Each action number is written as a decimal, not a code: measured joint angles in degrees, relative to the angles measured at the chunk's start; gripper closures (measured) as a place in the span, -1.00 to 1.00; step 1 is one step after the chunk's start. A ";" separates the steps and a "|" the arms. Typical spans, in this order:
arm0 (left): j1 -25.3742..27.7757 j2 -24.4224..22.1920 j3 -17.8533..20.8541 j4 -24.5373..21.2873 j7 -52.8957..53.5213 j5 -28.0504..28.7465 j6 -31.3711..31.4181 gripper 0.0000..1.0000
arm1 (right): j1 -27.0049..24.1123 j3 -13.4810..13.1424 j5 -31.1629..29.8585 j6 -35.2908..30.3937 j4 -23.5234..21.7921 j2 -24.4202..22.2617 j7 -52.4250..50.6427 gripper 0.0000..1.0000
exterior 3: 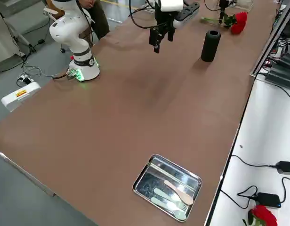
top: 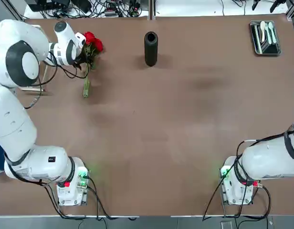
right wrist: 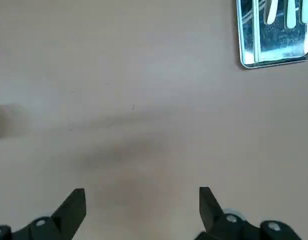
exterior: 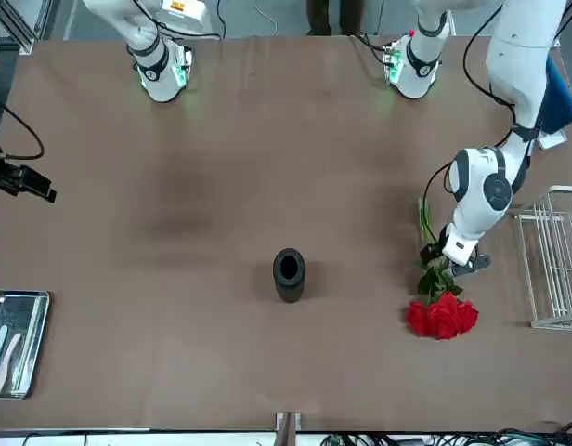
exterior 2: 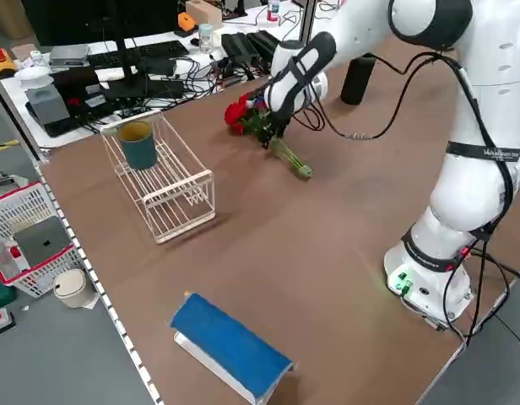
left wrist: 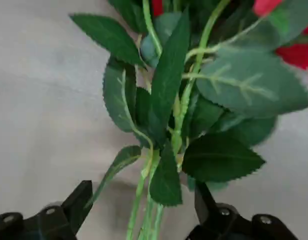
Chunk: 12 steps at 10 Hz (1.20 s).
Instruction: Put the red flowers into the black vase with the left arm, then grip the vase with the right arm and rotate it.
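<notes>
The red flowers [top: 93,43] lie flat on the table at the far left, blooms toward the far edge and green stems [top: 86,86] pointing back at the robot. My left gripper [top: 84,52] is down at them, open, with the leafy stems [left wrist: 179,115] between its two fingers [left wrist: 76,202]. The black vase [top: 151,47] stands upright near the far edge at mid-table, well to the right of the flowers, its mouth showing nothing inside [exterior: 289,267]. My right gripper [right wrist: 142,192] hovers open above bare table on the right side [exterior: 40,190], holding nothing.
A metal tray [top: 256,42] with cutlery lies at the far right corner. A wire rack [exterior 2: 163,181] holding a dark green cup [exterior 2: 138,143] stands left of the flowers, and a blue object [exterior 2: 230,346] lies nearer the robot's left edge. Cables line the far edge.
</notes>
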 joint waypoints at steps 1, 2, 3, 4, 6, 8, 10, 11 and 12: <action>0.00 0.68 0.00 -0.25 0.00 0.00 0.86 -0.77 | -0.02 -0.03 0.00 0.00 0.00 0.00 0.00 -1.00; 0.01 0.98 0.00 -0.25 0.00 0.00 1.13 -0.65 | -0.02 -0.03 0.00 0.02 0.00 0.00 0.00 -1.00; 0.02 0.96 0.01 -0.23 0.00 0.00 1.20 -0.56 | -0.02 -0.03 0.00 0.03 0.00 0.00 0.00 -1.00; 0.02 0.96 0.01 -0.15 -0.01 0.00 1.27 -0.27 | -0.02 -0.03 0.00 0.03 -0.01 0.00 0.00 -1.00; 0.01 0.96 0.01 -0.04 -0.02 0.00 1.29 0.37 | -0.06 -0.07 0.00 0.01 -0.40 0.01 0.00 -1.00; 0.01 0.95 0.03 -0.01 -0.03 0.09 1.36 0.86 | -0.07 -0.04 0.00 -0.09 -0.58 0.01 0.00 -1.00; 0.04 0.60 0.05 0.41 -0.48 0.09 1.62 0.86 | 0.17 0.86 0.00 -0.22 -0.53 -0.39 -0.07 -1.00; 0.05 -0.26 0.07 1.01 -1.55 0.09 1.25 0.86 | 0.27 1.49 0.00 -0.29 -0.52 -0.79 -0.07 -1.00; 0.05 -1.91 0.07 1.93 -3.35 0.09 -0.83 0.86 | 0.29 2.02 0.00 -0.39 -0.52 -1.13 -0.06 -1.00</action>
